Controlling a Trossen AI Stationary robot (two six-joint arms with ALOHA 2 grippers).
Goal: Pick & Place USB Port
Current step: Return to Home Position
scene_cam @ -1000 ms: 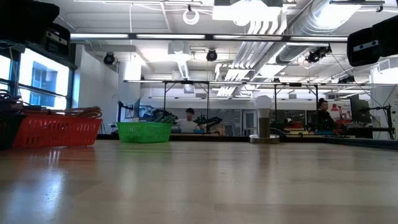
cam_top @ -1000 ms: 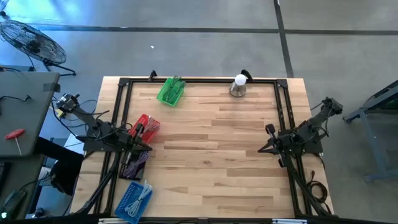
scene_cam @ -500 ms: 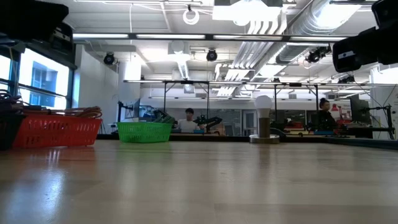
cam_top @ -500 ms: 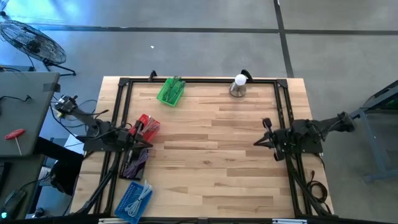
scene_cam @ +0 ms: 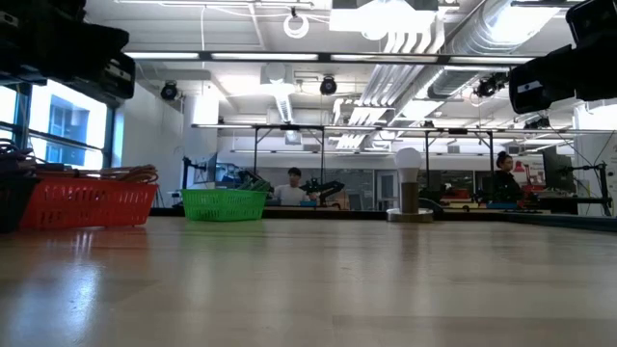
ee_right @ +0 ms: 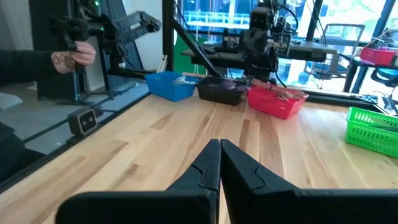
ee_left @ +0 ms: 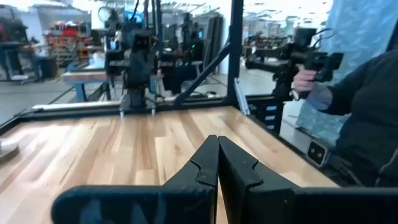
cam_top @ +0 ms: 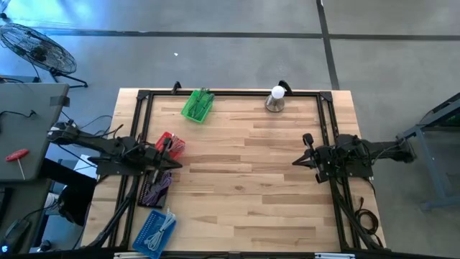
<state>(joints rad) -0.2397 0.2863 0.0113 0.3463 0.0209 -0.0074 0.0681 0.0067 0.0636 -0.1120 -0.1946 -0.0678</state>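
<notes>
No USB part shows apart from the cables in the baskets along the table's left side: a red basket (cam_top: pixel 167 146) (ee_right: pixel 277 101), a dark basket (cam_top: pixel 154 188) (ee_right: pixel 222 91) and a blue basket (cam_top: pixel 154 230) (ee_right: pixel 171 85). A green basket (cam_top: pixel 198 105) (scene_cam: pixel 224 203) stands at the far edge. My left gripper (cam_top: pixel 175 164) (ee_left: pixel 217 140) is shut and hovers beside the red basket, pointing toward the table's right. My right gripper (cam_top: pixel 295 162) (ee_right: pixel 219 144) is shut, near the right rail, pointing left over bare wood.
A light bulb on a round base (cam_top: pixel 275 99) (scene_cam: pixel 410 188) stands at the far edge. A black frame (cam_top: pixel 230 93) rims the table. A person's hand (ee_left: pixel 306 81) holds a handle device beyond the near side. Bare wood lies between the grippers.
Both arms have stretched out flatter, their rear joints swinging outward from the table. My right gripper has shifted a little toward the table's middle and far edge. My left gripper stays beside the red basket. Nothing on the table has moved.
</notes>
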